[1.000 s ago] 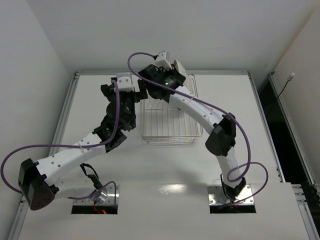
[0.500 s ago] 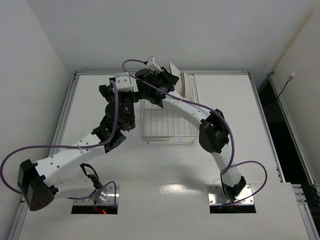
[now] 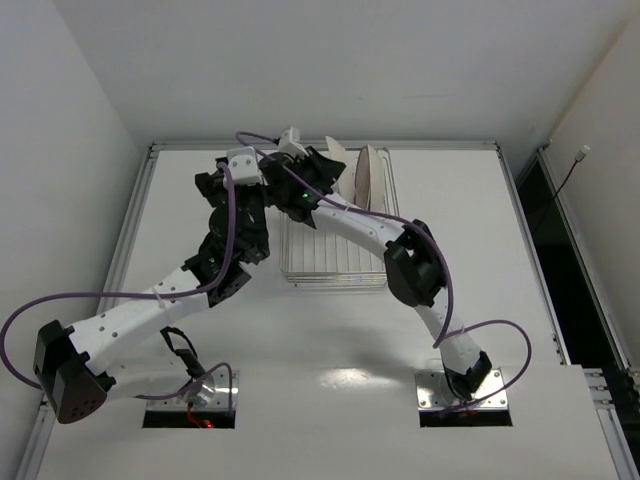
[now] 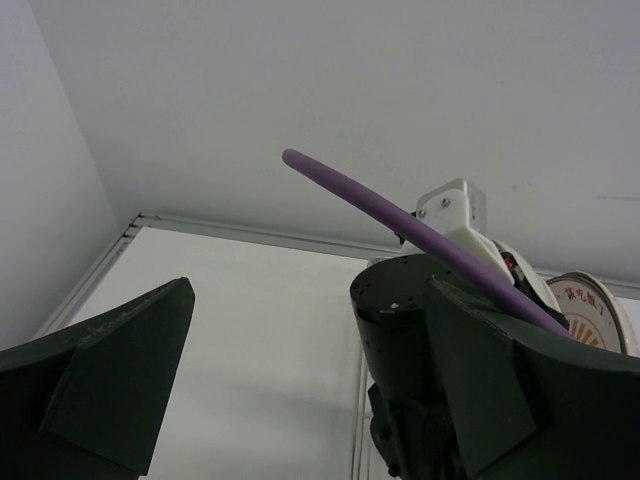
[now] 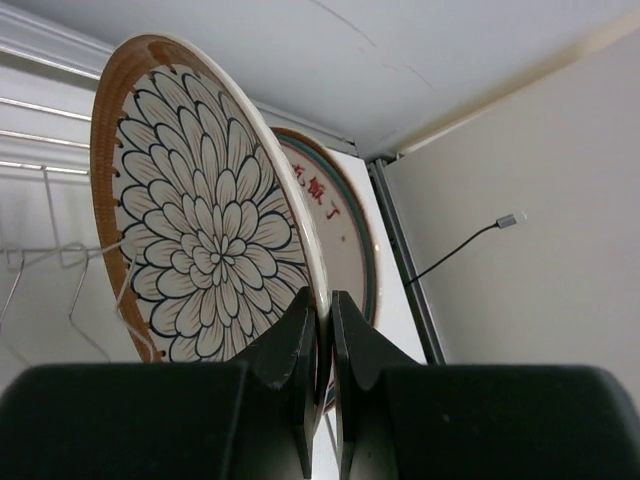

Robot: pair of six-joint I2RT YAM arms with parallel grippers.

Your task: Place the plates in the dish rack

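The right gripper (image 5: 322, 305) is clamped on the bottom rim of the large flower-pattern plate (image 5: 200, 240), 1 finger on each face, holding it upright on edge over the far end of the dish rack (image 3: 335, 255); the plate's white petal face and terracotta rim fill the right wrist view, with thin rack wires to its left. Just behind it, on its right, a second plate (image 5: 340, 240) stands upright at the rack's far right corner, its face bearing red characters inside a green ring; whether the 2 plates touch cannot be told. From above, both plates appear edge-on at the rack's far end, the held one on the left.

The left gripper (image 4: 300, 330) is raised to the left of the rack, its 2 dark fingers spread wide with nothing between them; its camera looks toward the far wall, past the right arm's wrist and a purple cable (image 4: 400, 215), with the second plate showing at the right edge.

The wire rack sits on the white table (image 3: 480, 250), toward the far side, between the 2 arms; the near part of its basket is bare wire.
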